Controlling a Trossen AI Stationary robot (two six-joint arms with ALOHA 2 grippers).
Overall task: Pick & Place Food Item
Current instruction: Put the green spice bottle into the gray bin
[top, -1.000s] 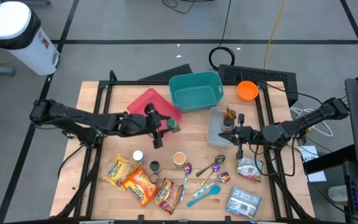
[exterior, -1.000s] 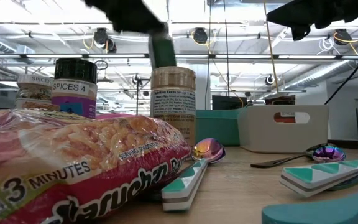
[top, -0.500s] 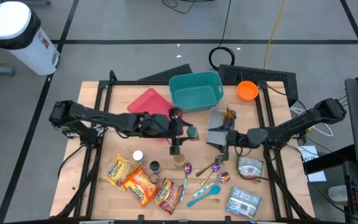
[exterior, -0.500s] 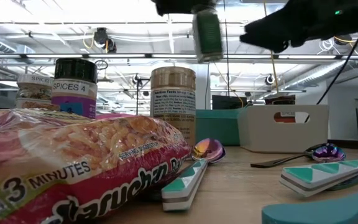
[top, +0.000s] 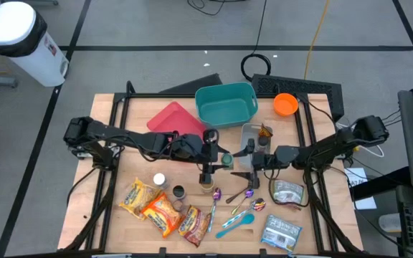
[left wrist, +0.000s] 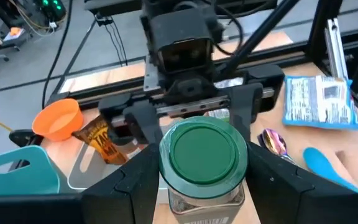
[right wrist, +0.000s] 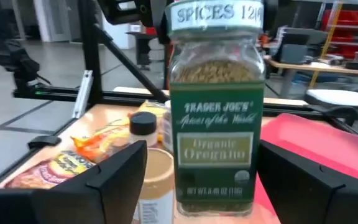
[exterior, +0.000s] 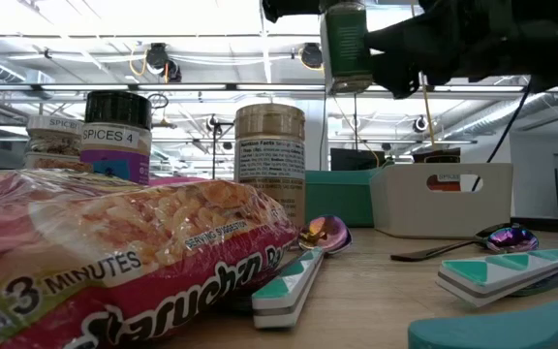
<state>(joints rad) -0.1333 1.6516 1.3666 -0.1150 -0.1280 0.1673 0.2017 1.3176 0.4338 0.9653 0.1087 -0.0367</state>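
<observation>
- Oregano jar (top: 225, 155), glass, green lid, label reading "Organic Oregano", held in the air just right of frame centre in the high view; dried green herb fills it to near the top.
- Left gripper (top: 219, 156) grips the jar by its sides, fingers partly closed around the glass, lid facing up.
- Right gripper (top: 239, 156) sits just right of the jar, fingers spread wide on either side of it; in the right wrist view the jar (right wrist: 215, 106) stands between them with a gap showing at each side. No hold on it.
- Teal bin (top: 225, 105), upper centre: nothing visible inside.
- Grey tub (top: 248, 143), right of centre: one brown snack packet (top: 265, 131) standing in its upper corner.
- Orange bowl (top: 285, 104), upper right, beside the teal bin; contents cannot be told.
- Pink lid or tray (top: 171, 118), upper left of centre, flat on the table (top: 113, 150).
- Spice jars standing on the table, lower centre: three, namely a white-capped one (top: 159, 180), a dark-capped one (top: 178, 191) and a tan-topped one (top: 206, 185) directly below the left gripper.
- Noodle packets (top: 160, 208), lower left: three, lying side by side.
- Silvery pouches, lower right: two (top: 288, 193) (top: 280, 233).
- Spoons (top: 244, 193), lower centre: about four metallic ones plus one blue one (top: 236, 223); they overlap, so the count is uncertain.
</observation>
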